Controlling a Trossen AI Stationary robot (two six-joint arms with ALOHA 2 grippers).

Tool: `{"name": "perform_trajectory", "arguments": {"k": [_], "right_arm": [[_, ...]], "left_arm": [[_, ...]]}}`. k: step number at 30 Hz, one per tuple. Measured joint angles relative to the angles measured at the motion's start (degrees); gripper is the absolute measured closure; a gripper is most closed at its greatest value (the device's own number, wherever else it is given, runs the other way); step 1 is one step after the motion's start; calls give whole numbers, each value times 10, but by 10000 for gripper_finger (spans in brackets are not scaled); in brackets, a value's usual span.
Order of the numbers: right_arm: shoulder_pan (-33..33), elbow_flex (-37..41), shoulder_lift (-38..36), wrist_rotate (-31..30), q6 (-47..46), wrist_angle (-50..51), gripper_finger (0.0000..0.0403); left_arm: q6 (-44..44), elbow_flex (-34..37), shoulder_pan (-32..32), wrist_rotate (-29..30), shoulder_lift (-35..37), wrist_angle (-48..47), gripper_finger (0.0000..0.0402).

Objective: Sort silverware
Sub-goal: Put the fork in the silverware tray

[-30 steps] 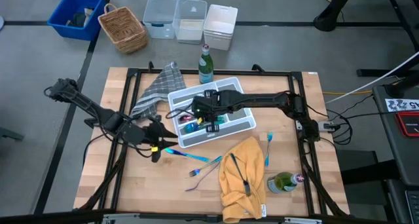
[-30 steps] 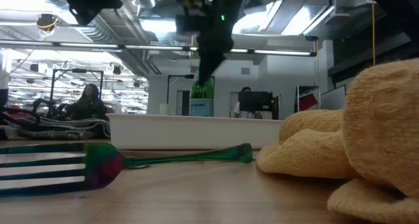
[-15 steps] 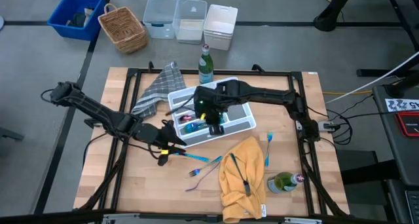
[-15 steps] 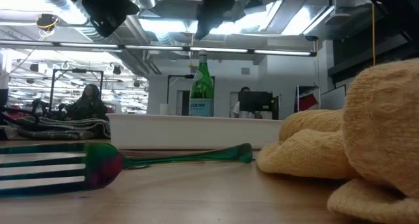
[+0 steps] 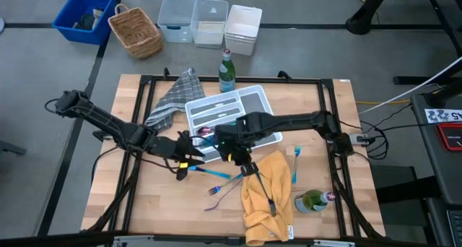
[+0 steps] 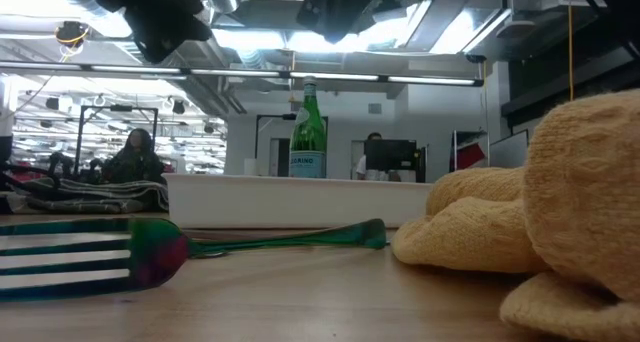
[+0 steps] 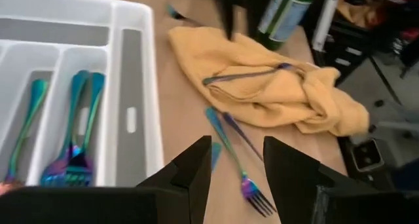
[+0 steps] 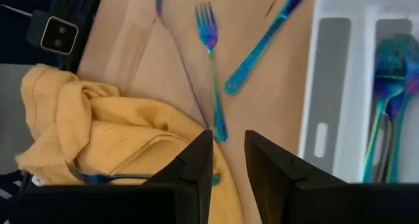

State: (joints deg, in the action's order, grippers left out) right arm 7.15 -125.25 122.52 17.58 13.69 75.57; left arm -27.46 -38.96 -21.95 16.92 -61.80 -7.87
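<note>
Silverware sits partly sorted: the white divided tray [image 7: 141, 86] holds three teal pieces [image 7: 72, 139] in its compartments. On the surface [image 5: 144, 204] lie a fork [image 8: 211, 67], two more utensils beside it, and one dark piece on the yellow cloth [image 5: 268, 193]. Left pincer [image 7: 236, 162] and right pincer [image 8: 227, 152] hover slightly parted, empty.

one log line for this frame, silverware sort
left gripper: open, empty, beside tray | right gripper: open, empty, above fork near yellow cloth | some silverware in tray, rest loose
</note>
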Motion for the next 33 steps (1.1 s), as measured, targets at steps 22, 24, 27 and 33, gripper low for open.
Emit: {"name": "perform_trajectory", "arguments": {"k": [22,24,27,33], "right_arm": [[114,197,4,-82,0,-284,311],[117,214,4,-85,-5,-298,311],[117,241,4,-86,-20,-321,311],[116,285,4,-92,-29,-330,311]], "left_arm": [[19,0,38,25,0,-40,274],[19,0,38,25,0,-40,274],[19,0,38,24,0,-40,274],[19,0,38,24,0,-40,274]]}}
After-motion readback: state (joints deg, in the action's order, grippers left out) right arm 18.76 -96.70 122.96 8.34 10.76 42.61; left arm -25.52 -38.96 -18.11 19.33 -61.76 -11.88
